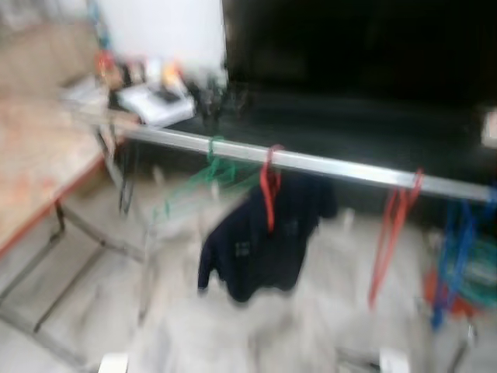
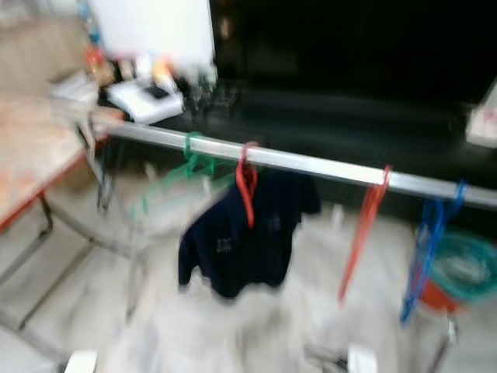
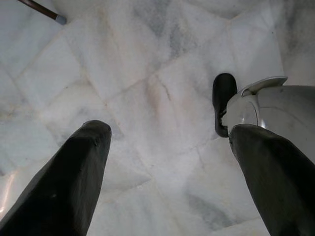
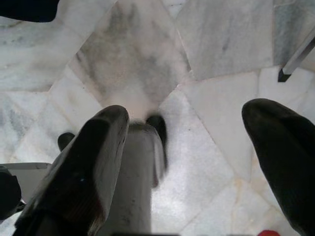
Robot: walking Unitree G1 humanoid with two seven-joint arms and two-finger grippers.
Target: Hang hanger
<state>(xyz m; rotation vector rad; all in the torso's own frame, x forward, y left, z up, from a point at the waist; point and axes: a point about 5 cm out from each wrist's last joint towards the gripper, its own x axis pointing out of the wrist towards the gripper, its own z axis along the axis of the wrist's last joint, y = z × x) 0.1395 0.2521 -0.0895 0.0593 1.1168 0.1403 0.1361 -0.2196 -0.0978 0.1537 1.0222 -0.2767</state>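
A silver rail [image 1: 326, 165] runs across the blurred head views. On it hang a green hanger [image 1: 211, 169], a red hanger [image 1: 269, 186] carrying a dark navy shirt [image 1: 260, 241], an empty red hanger [image 1: 392, 225] and a blue hanger [image 1: 458, 249] at the right end. My left gripper [image 3: 167, 172] hangs open over the marble floor [image 3: 147, 88], nothing between its fingers. My right gripper [image 4: 192, 162] also hangs open above the floor, its fingers empty.
A wooden table [image 1: 31, 163] with metal legs stands at the left. A cluttered dark counter [image 1: 155, 97] lies behind the rail. A basket with teal and orange items [image 2: 458, 272] sits at the right. My own foot [image 3: 266, 103] shows in the left wrist view.
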